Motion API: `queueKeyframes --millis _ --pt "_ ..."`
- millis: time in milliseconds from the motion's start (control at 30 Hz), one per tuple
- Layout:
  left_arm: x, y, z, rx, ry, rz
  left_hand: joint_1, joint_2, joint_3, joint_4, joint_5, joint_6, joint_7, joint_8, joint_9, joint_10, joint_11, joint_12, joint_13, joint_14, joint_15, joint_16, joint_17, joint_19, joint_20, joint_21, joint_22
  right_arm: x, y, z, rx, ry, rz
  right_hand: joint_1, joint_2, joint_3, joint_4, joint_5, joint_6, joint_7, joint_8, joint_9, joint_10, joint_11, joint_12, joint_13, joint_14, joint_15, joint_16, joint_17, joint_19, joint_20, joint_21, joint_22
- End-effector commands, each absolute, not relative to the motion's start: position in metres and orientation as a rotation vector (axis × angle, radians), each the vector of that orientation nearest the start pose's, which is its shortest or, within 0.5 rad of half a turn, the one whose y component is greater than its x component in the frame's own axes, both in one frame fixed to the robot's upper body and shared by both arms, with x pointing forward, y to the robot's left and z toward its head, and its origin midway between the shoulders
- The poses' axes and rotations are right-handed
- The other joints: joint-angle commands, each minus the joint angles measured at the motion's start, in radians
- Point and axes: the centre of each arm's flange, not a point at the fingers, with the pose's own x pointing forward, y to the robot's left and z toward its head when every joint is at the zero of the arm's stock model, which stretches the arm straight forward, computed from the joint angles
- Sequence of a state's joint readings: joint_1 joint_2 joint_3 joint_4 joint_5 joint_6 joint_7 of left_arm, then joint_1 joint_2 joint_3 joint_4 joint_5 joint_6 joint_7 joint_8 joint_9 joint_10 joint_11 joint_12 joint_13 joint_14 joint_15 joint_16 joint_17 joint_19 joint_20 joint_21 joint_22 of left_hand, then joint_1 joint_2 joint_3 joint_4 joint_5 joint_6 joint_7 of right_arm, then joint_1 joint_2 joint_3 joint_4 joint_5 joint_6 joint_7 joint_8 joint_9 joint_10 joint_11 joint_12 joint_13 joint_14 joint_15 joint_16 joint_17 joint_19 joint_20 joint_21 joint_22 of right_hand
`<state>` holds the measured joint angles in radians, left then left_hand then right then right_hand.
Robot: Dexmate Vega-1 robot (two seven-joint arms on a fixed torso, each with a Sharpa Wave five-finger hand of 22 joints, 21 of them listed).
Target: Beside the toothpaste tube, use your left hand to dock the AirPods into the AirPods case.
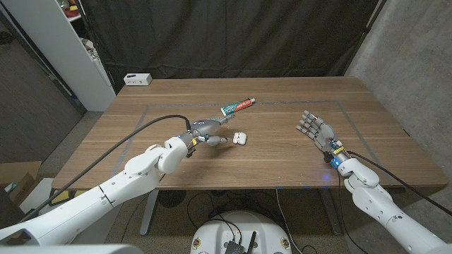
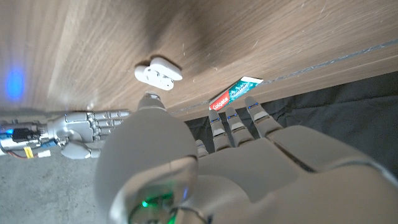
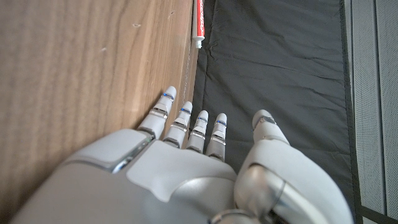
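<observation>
The brown wooden table [image 1: 282,152] spans the middle of the head view, a faint grey rectangle outlined on its top. Behind it hangs a black curtain [image 1: 233,35], with a white shelf unit [image 1: 78,49] cut off at the upper left and a grey wall [image 1: 417,56] at the upper right. A small white box [image 1: 138,79] sits at the table's far left edge.

The robot's left hand [image 1: 203,130] hovers at centre frame, just left of the small white AirPods case [image 1: 240,138]; its fingers are apart and hold nothing, one fingertip reaching toward the case without visibly touching it. The left wrist view shows the case [image 2: 158,73] with its lid hinged open, two dark spots in the lower half; whether earbuds sit inside is too small to tell.

The right hand [image 1: 316,130] stands at centre right, fingers spread upright and empty, well apart from the case.

The red, white and green toothpaste tube [image 1: 238,107] lies tilted above the case, near it but not touching; its lettering is unreadable in the head view.
</observation>
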<state>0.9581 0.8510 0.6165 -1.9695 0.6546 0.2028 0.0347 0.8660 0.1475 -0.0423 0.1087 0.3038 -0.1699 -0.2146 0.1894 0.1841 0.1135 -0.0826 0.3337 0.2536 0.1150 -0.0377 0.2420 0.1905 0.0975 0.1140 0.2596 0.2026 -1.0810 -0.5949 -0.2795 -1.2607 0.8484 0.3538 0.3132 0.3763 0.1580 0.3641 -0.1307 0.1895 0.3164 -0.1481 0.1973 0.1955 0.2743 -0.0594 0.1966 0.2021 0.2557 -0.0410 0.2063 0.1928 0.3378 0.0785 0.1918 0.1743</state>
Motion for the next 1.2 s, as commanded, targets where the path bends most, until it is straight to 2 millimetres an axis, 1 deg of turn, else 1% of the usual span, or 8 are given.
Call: queueKeyframes --millis 33,133,533,867,933,1033,1133,1200 --pt "0.541 0.173 -0.032 1.293 -0.758 -0.037 -0.012 -0.022 -0.010 0.000 -0.012 -0.108 -0.004 0.010 0.004 0.019 0.000 0.009 0.003 0.016 0.009 0.004 0.002 0.009 0.011 0.008 0.001 0.617 -0.354 -0.140 0.111 -0.432 0.339 -0.007 -0.001 0.008 0.002 0.003 0.001 -0.003 -0.002 -0.001 0.001 -0.008 0.004 0.002 -0.003 -0.057 0.008 0.002 0.001 0.005 0.007 0.003" --pt "0.538 0.172 -0.025 1.243 -0.776 -0.028 -0.029 -0.036 -0.022 0.002 -0.028 -0.069 -0.001 0.023 0.005 0.010 0.003 0.004 0.003 0.013 0.020 -0.002 0.002 0.006 0.020 0.006 0.000 0.618 -0.355 -0.136 0.102 -0.434 0.343 -0.008 0.000 0.008 0.002 0.003 0.000 -0.003 -0.002 -0.001 0.002 -0.010 0.004 0.002 -0.003 -0.057 0.008 0.002 0.001 0.005 0.007 0.003" --pt "0.537 0.173 -0.008 1.035 -0.817 -0.057 -0.089 -0.065 -0.056 0.012 -0.069 0.113 0.002 0.067 0.005 -0.012 0.008 -0.011 0.004 0.009 0.011 -0.019 0.002 0.004 0.029 -0.002 -0.002 0.615 -0.356 -0.114 0.056 -0.423 0.373 -0.009 -0.001 0.007 0.003 0.002 0.000 -0.005 -0.002 -0.001 0.000 -0.007 0.003 0.002 -0.003 -0.057 0.008 0.002 0.001 0.005 0.007 0.003" --pt "0.544 0.180 -0.003 0.836 -0.801 -0.108 -0.116 -0.056 -0.063 0.016 -0.079 0.180 -0.003 0.064 0.001 0.045 0.011 0.004 0.005 0.081 -0.027 -0.003 0.002 0.080 0.022 0.022 -0.003 0.616 -0.344 -0.084 0.029 -0.432 0.390 -0.011 -0.002 0.007 0.003 0.002 0.002 -0.003 -0.001 -0.001 0.000 -0.005 0.003 0.002 -0.005 -0.058 0.007 0.002 0.000 0.002 0.007 0.003" --pt "0.546 0.182 -0.002 0.831 -0.788 -0.104 -0.116 -0.052 -0.062 0.016 -0.079 0.192 0.000 0.066 0.001 0.051 0.013 0.005 0.005 0.083 -0.030 -0.003 0.002 0.083 0.023 0.023 -0.004 0.617 -0.341 -0.080 0.031 -0.434 0.390 -0.011 -0.002 0.007 0.003 0.002 0.003 -0.003 -0.001 -0.001 0.000 -0.006 0.004 0.002 -0.005 -0.057 0.007 0.002 0.001 0.003 0.007 0.003" --pt "0.552 0.184 -0.001 0.831 -0.762 -0.120 -0.117 -0.037 -0.057 0.009 -0.081 0.333 0.020 0.100 0.002 0.060 0.013 0.002 0.004 0.088 -0.030 -0.014 0.000 0.086 0.025 0.018 -0.004 0.618 -0.337 -0.076 0.036 -0.439 0.389 -0.011 -0.003 0.007 0.003 0.003 0.002 -0.003 -0.001 -0.001 -0.001 -0.005 0.003 0.002 -0.004 -0.057 0.007 0.002 0.001 0.003 0.007 0.003" --pt "0.557 0.179 0.003 0.937 -0.690 -0.135 -0.095 -0.039 -0.051 -0.010 -0.080 0.403 0.042 0.113 0.002 0.059 0.017 -0.003 0.004 0.074 -0.027 -0.026 -0.003 0.059 0.031 0.004 -0.005 0.620 -0.335 -0.072 0.037 -0.454 0.385 -0.011 -0.002 0.007 0.002 0.003 0.002 -0.002 -0.001 -0.001 0.000 -0.004 0.004 0.002 -0.004 -0.056 0.007 0.002 0.001 0.002 0.007 0.003" --pt "0.560 0.174 0.004 1.038 -0.645 -0.136 -0.076 -0.067 -0.059 -0.032 -0.076 0.371 0.038 0.079 0.002 0.005 0.021 -0.031 0.003 0.000 -0.016 -0.056 -0.004 0.003 0.031 -0.025 -0.008 0.622 -0.335 -0.072 0.040 -0.459 0.381 -0.011 -0.002 0.007 0.003 0.003 0.003 -0.002 -0.001 -0.001 0.001 -0.002 0.004 0.002 -0.004 -0.056 0.007 0.002 0.001 0.002 0.007 0.003"
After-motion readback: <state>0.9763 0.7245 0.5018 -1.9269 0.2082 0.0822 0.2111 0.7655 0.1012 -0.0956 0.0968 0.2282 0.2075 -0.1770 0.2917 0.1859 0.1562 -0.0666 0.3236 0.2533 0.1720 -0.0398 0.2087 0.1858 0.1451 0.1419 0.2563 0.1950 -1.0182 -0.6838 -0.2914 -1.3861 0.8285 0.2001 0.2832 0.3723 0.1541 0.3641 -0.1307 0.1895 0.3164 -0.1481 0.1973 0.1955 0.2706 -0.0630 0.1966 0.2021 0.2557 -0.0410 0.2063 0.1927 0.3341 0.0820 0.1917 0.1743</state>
